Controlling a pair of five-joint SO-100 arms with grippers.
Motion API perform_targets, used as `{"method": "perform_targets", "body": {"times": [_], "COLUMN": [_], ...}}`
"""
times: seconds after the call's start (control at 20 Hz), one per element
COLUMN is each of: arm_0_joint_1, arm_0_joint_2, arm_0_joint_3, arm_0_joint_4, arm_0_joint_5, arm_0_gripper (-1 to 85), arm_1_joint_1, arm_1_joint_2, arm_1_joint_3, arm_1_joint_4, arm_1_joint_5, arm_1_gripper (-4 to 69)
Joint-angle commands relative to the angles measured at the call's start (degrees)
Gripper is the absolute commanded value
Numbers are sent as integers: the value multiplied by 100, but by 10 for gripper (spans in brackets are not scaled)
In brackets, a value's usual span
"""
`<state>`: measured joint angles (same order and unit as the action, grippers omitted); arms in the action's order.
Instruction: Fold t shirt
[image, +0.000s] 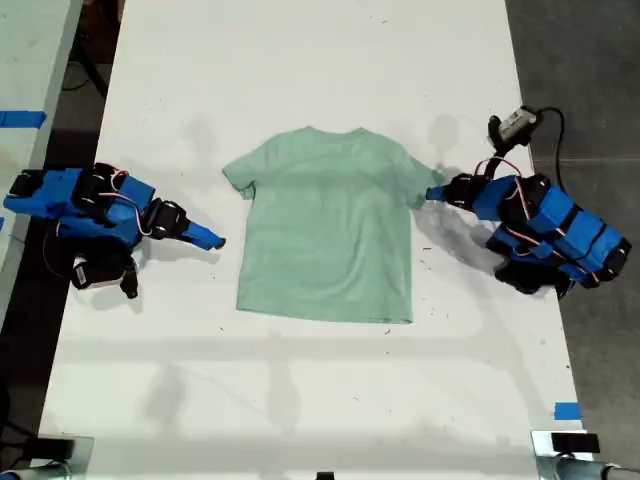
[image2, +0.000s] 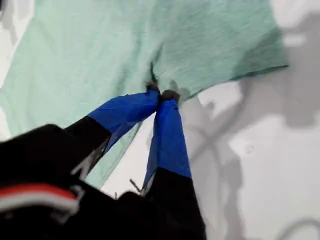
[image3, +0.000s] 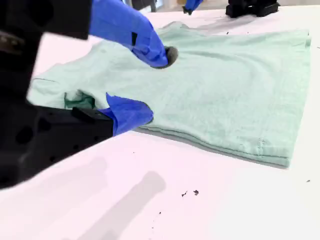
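Exterior view showed the white worktop running the length of the scene, with the t shirt spread flat near its middle, neck toward the far end and hem toward the camera. Laid out this smooth, it seemed ready for a first fold, with nothing turned over yet.

My first arm lay at the exterior view's right, stretched toward the shirt so that its claw met the sleeve on that side. From the first wrist view, my first claw was pinched together on the sleeve hem, a small pucker of cloth gathered at the tips. That grip, I judged, was taken at the edge so the sleeve could be lifted and carried across the body.

My second arm rested at the exterior view's left, its claw just beside the shirt's side edge and apart from it. In the second wrist view, my second claw stood with its jaws apart, aimed across the cloth and holding nothing, probably waiting its turn at the near sleeve
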<state>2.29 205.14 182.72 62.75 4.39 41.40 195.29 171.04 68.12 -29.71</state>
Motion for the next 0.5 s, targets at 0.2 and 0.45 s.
{"method": "perform_targets", "body": {"times": [0.2,0.45], "arm_0_joint_1": [0,0], "arm_0_joint_2": [26,26], "arm_0_joint_3": [53,53], "arm_0_joint_4": [-88,-88], "arm_0_joint_5": [-88,-88], "arm_0_gripper": [146,146], "arm_1_joint_1": [1257,1714], "arm_1_joint_2": [-3779,-4983], "arm_1_joint_3": [-2101,-2944], "arm_1_joint_4": [-580,-571], "arm_1_joint_5": [-352,-984], "arm_1_gripper": [145,387]}}
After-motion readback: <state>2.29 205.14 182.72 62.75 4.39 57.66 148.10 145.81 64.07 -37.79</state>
